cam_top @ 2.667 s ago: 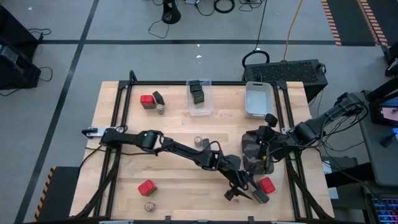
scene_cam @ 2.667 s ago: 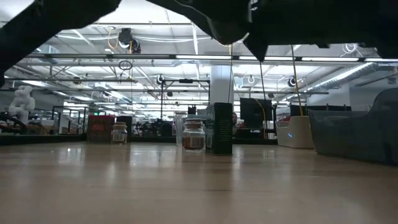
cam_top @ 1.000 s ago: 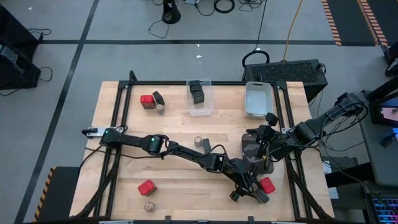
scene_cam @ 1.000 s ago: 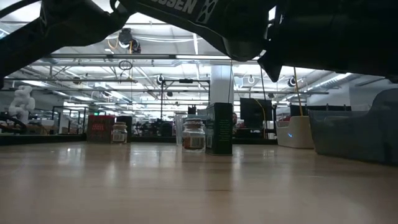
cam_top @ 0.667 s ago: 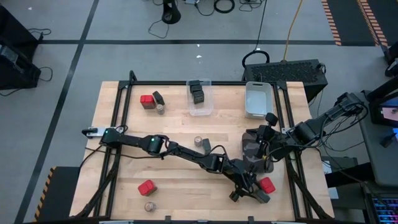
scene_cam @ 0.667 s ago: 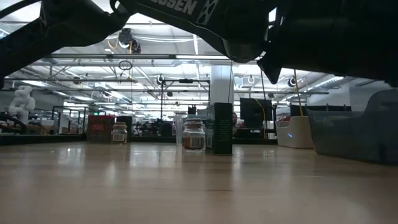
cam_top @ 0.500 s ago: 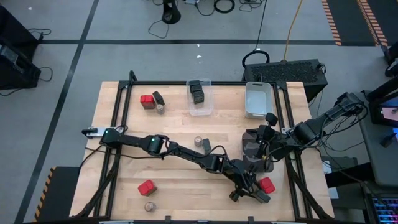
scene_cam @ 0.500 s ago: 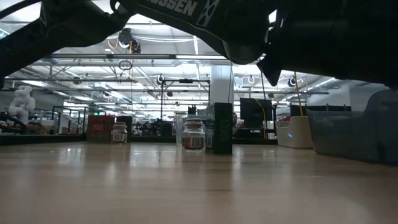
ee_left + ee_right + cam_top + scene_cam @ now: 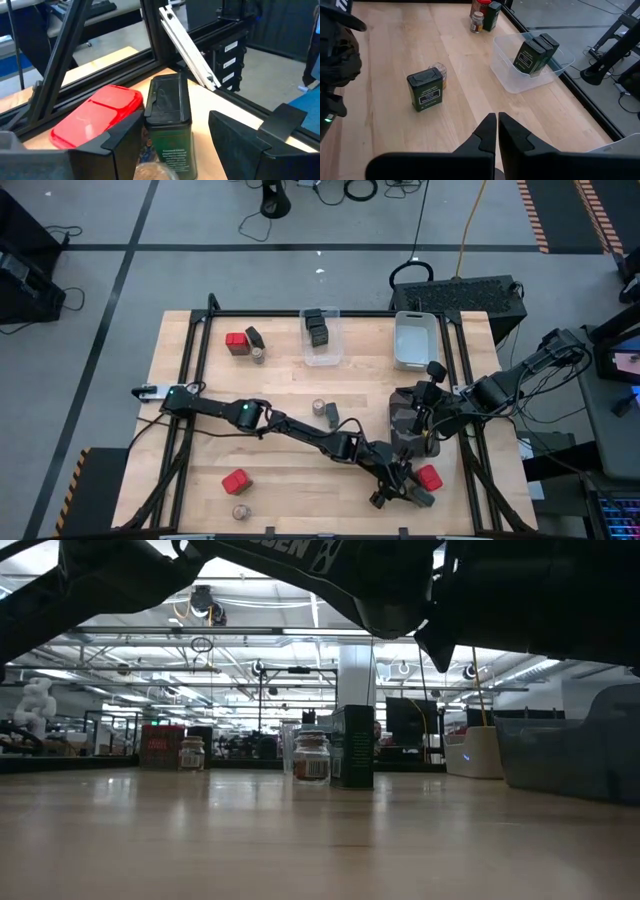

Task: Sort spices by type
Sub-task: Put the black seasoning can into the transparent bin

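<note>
- Tin, dark green, stands upright between my left gripper fingers, near the table's front-right corner; jaws parted, contact unclear.
- Red tin lies just beside it.
- My right gripper is clenched empty.

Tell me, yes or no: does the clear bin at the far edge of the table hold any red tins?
No: in the right wrist view the clear bin holds only three dark green tins, standing side by side.

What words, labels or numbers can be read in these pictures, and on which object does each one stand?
"OSEN": white letters on the robot arm crossing the top of the low view, cut off by the frame.
Labels on the dark green tins and the jar: too small or blurred to read.
</note>
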`<state>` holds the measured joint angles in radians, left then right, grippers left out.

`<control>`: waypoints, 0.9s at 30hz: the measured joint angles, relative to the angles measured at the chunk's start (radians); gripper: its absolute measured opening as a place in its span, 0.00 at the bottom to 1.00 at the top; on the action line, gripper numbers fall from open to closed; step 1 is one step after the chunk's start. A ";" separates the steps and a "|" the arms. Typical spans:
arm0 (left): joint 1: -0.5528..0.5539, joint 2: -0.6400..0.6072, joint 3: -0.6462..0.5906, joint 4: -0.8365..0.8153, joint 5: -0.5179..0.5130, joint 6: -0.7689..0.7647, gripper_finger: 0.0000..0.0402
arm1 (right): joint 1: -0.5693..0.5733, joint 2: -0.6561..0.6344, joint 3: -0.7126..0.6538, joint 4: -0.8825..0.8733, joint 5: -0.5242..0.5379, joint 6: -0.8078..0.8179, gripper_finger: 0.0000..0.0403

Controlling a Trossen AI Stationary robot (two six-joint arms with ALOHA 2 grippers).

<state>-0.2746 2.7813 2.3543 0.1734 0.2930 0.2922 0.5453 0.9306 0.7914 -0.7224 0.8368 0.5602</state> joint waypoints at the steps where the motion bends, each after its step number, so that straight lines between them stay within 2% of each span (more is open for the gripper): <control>1: 0.000 0.000 0.000 0.000 -0.007 -0.001 0.57 | 0.000 0.000 0.000 0.000 0.000 0.000 0.00; 9: 0.002 0.000 0.000 0.014 -0.034 -0.051 0.57 | 0.000 0.000 0.000 0.000 0.000 0.000 0.00; 27: 0.000 0.024 0.003 0.075 -0.016 -0.102 0.57 | 0.000 0.000 0.000 0.000 -0.001 0.000 0.00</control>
<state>-0.2745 2.8052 2.3575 0.2480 0.2770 0.1898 0.5451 0.9310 0.7914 -0.7227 0.8362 0.5606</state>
